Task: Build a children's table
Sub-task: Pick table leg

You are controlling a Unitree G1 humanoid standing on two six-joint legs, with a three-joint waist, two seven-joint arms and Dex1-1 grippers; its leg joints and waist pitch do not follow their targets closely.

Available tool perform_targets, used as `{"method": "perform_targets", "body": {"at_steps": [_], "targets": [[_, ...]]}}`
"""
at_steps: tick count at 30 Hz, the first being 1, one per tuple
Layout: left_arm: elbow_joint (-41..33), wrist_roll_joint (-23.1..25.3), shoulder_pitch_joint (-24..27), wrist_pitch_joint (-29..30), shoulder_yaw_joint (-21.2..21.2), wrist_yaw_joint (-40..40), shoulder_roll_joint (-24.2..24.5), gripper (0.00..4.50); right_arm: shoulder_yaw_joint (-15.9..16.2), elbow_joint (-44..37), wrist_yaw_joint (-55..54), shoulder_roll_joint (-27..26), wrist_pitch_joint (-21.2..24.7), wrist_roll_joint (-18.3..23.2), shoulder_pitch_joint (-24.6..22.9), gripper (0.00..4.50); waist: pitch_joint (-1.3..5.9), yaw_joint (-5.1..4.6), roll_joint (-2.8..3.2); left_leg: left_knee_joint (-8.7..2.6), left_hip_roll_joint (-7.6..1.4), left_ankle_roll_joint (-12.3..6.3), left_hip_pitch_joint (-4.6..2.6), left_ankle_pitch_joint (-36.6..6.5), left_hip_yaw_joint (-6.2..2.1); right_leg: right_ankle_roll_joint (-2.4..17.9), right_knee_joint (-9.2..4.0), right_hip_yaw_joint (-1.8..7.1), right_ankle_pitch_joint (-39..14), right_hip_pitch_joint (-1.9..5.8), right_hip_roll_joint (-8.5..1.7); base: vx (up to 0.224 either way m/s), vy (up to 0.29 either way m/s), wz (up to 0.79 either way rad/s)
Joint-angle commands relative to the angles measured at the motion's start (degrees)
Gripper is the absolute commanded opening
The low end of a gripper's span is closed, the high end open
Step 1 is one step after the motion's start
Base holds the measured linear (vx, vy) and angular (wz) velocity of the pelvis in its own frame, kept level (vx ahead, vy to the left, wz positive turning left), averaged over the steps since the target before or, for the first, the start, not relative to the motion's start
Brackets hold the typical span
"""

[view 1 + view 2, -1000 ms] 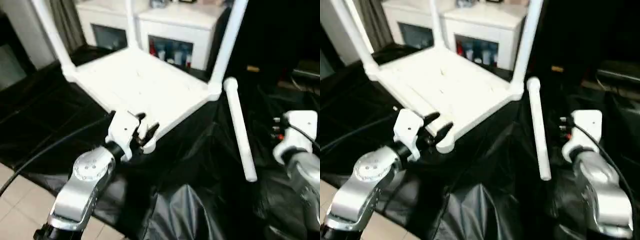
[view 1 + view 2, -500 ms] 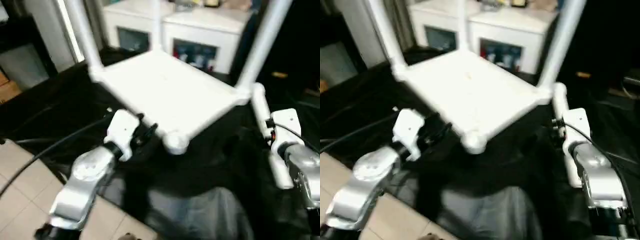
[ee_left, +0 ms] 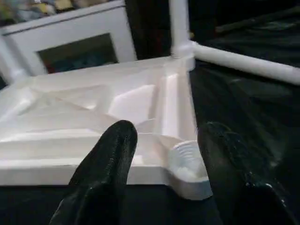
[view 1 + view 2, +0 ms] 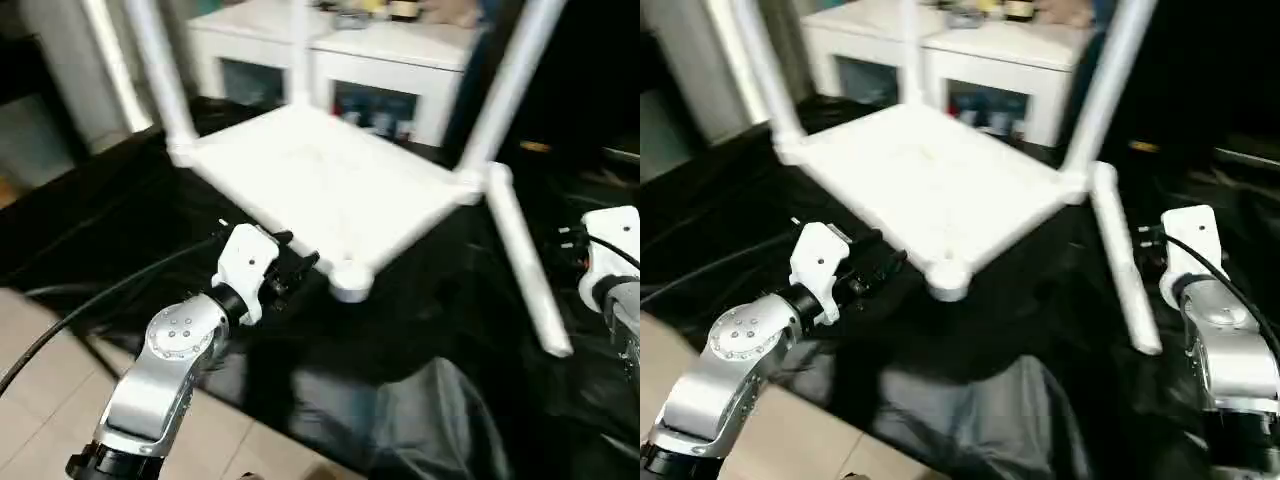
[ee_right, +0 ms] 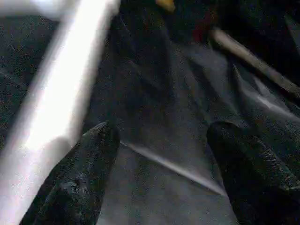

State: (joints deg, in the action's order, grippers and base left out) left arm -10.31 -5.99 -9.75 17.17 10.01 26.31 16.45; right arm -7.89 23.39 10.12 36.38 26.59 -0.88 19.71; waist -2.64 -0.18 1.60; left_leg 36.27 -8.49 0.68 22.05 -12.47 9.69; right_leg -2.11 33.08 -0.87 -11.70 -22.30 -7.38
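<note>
From the head cameras, the children's table (image 4: pixel 330 185) lies upside down on a black sheet (image 4: pixel 420 340) that covers the counter, its ribbed underside facing up and three legs standing up from corner sockets. The near corner socket (image 4: pixel 349 281) holds no leg, and the fourth leg (image 4: pixel 520 260) lies loose on the sheet beside the table's right edge, one end near the right rear corner. The left end effector (image 4: pixel 297 270) sits just beside that bare socket, fingers spread; the right end effector's white housing (image 4: pixel 1185 245) stands just right of the loose leg. Behind the table is a white cabinet (image 4: pixel 350 70) with glass doors. The left wrist view adds the close detail: its two black fingers (image 3: pixel 110 159) stand apart on either side of the threaded socket (image 3: pixel 187 161), pinching nothing, with the ribs of the underside beyond. The right wrist view shows its own fingers (image 5: pixel 79 183) spread wide over the sheet, the loose leg (image 5: pixel 61 93) running just beside one finger, nothing held between them.
</note>
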Motion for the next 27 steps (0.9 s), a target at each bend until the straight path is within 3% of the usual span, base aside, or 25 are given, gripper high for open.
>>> {"method": "perform_targets", "body": {"at_steps": [1,2,4,5,6,7,8,12,13,14,15,17,18,19,20,21,24,27], "targets": [[-0.5,-0.8,-0.3,0.3,0.2,1.4,0.4,2.56,1.9,5.2,1.6,0.8,-2.4,-2.0,1.6,3.42,2.85,-0.28,-1.82,-6.03,-2.18,2.06,-0.86,-24.7,-1.22,6.0,-4.69,-0.54,-25.0,0.83,-0.36,0.000,0.000,0.00],[-2.0,-3.3,0.4,1.0,0.8,4.2,0.7,2.56,3.3,10.2,4.2,1.5,-3.1,-2.9,3.2,3.42,2.94,-0.35,-2.40,-5.85,-2.17,1.08,-0.74,-23.3,-1.02,6.6,-4.56,-0.48,-24.6,0.82,-0.42,0.000,0.000,0.00],[-2.3,-3.9,0.5,1.1,1.0,4.9,0.8,2.56,3.5,11.3,4.8,1.6,-3.2,-3.1,3.6,3.42,3.02,-0.55,-2.18,-5.92,-2.33,0.16,-0.23,-20.9,-0.93,7.9,-4.33,-0.39,-22.4,1.16,-0.47,0.000,0.000,0.00],[-3.6,-5.6,0.8,1.8,1.7,7.2,1.4,2.56,4.4,12.1,6.0,1.9,-3.0,-3.5,3.7,3.42,3.33,-0.39,-2.68,-5.85,-2.51,-0.72,0.09,-18.0,-0.87,8.5,-3.85,-0.33,-19.6,1.49,-0.52,0.000,0.000,0.00],[-6.5,-9.9,1.5,4.5,2.9,12.3,3.0,2.56,4.8,12.1,7.7,1.7,-2.7,-3.2,3.6,3.42,3.12,-0.35,-3.29,-5.92,-2.68,-1.58,0.22,-17.2,-0.66,8.9,-3.88,-0.32,-20.2,1.25,-0.46,0.000,0.000,0.00],[-6.5,-9.9,1.5,4.5,2.9,12.3,3.0,2.56,4.8,12.1,7.7,1.7,-2.7,-3.2,3.6,3.42,3.13,-0.30,-3.10,-5.96,-2.76,-1.48,0.11,-17.5,-0.67,9.0,-3.79,-0.32,-21.4,1.23,-0.58,0.000,0.000,0.00],[-8.7,-12.8,1.4,7.3,4.0,16.3,4.8,2.56,5.2,11.2,9.4,1.0,-2.2,-2.3,3.6,3.42,2.99,-0.41,-3.16,-5.99,-2.85,-0.99,-0.01,-18.8,-0.65,9.1,-3.90,-0.37,-23.4,0.90,-0.50,0.000,0.000,0.00],[-9.9,-14.0,0.1,10.3,4.8,19.9,7.3,2.56,7.2,9.0,15.2,-0.4,-3.6,-0.1,4.2,3.42,2.95,-0.50,-2.56,-6.09,-3.06,0.00,-0.34,-19.0,-0.44,10.5,-3.56,-0.24,-18.5,0.59,0.07,0.000,0.000,0.00],[-9.9,-14.0,0.1,10.3,4.8,20.0,7.4,2.56,7.3,8.7,15.5,-0.4,-3.6,-0.1,4.2,3.42,2.97,-0.47,-2.66,-6.07,-3.05,-0.13,-0.34,-18.9,-0.38,10.5,-3.52,-0.20,-18.1,0.69,0.12,0.000,0.000,0.00],[-9.8,-13.9,-0.4,10.6,5.1,20.6,8.3,2.56,8.3,5.1,18.4,-0.7,-3.1,0.9,3.3,3.42,3.08,-0.43,-2.61,-6.10,-3.10,-0.22,-0.26,-17.8,-0.40,10.8,-3.25,-0.12,-16.8,0.90,0.08,0.000,0.000,0.00],[-9.5,-13.6,-0.6,10.5,4.9,20.5,8.6,2.56,8.9,1.0,20.4,-0.9,-1.4,2.2,2.1,3.42,3.12,-0.15,-2.01,-6.07,-3.16,-0.44,-0.49,-16.9,-0.37,11.1,-3.10,0.01,-15.3,0.92,0.08,0.000,0.000,0.00],[-9.2,-13.4,-0.8,10.4,4.8,20.4,8.9,2.56,9.2,-1.7,21.6,-1.1,-0.1,3.0,1.2,3.42,3.11,-0.19,-2.33,-6.12,-3.21,-1.09,-0.31,-15.2,-0.32,11.6,-2.80,0.12,-12.4,1.22,0.30,0.000,0.000,0.00],[-8.6,-12.9,-1.1,10.2,4.6,20.0,9.1,2.56,11.1,-6.1,24.7,-0.7,2.7,3.9,-0.6,3.42,3.17,0.29,-1.98,-6.02,-3.30,-1.35,-0.69,-14.8,-0.14,11.8,-2.83,0.29,-11.6,1.08,0.26,0.000,0.000,0.00],[-8.6,-12.9,-1.1,10.2,4.6,20.0,9.1,2.56,11.1,-6.1,24.7,-0.7,2.7,3.9,-0.6,3.42,3.17,0.29,-1.98,-6.02,-3.30,-1.35,-0.69,-14.8,-0.14,11.8,-2.83,0.29,-11.6,1.08,0.26,0.053,-0.006,0.03],[-8.3,-12.6,-1.3,10.1,4.5,19.8,9.4,2.56,14.0,-10.6,28.6,0.2,4.3,4.8,-3.0,3.42,3.25,0.58,-1.97,-5.89,-3.26,-1.69,-0.72,-14.0,-0.06,12.5,-2.61,0.40,-10.0,1.05,0.47,0.058,-0.011,0.06],[-7.8,-12.0,-1.5,9.3,4.4,19.5,9.3,2.56,14.6,-12.8,29.5,0.2,5.0,5.8,-3.9,3.42,3.36,1.08,-1.95,-5.70,-3.35,-2.20,-1.09,-12.6,0.10,12.8,-2.47,0.58,-7.6,0.99,0.53,0.058,-0.011,0.06],[-6.8,-11.6,-2.1,8.9,3.8,19.3,9.2,2.56,13.0,-16.7,29.6,-1.9,7.2,9.4,-4.2,3.42,3.71,1.64,-1.95,-5.43,-3.24,-3.49,-0.70,-6.8,0.09,14.4,-1.61,0.57,-2.2,1.45,0.34,0.019,-0.005,0.02],[-6.6,-11.2,-2.4,8.2,2.9,18.5,9.3,2.56,9.3,-17.4,27.8,-4.5,9.6,12.3,-2.4,3.42,3.36,2.06,-1.70,-5.71,-3.40,-2.54,-0.78,-8.0,0.17,14.6,-1.81,0.53,-4.8,1.32,0.38,0.000,0.000,0.00]]}}
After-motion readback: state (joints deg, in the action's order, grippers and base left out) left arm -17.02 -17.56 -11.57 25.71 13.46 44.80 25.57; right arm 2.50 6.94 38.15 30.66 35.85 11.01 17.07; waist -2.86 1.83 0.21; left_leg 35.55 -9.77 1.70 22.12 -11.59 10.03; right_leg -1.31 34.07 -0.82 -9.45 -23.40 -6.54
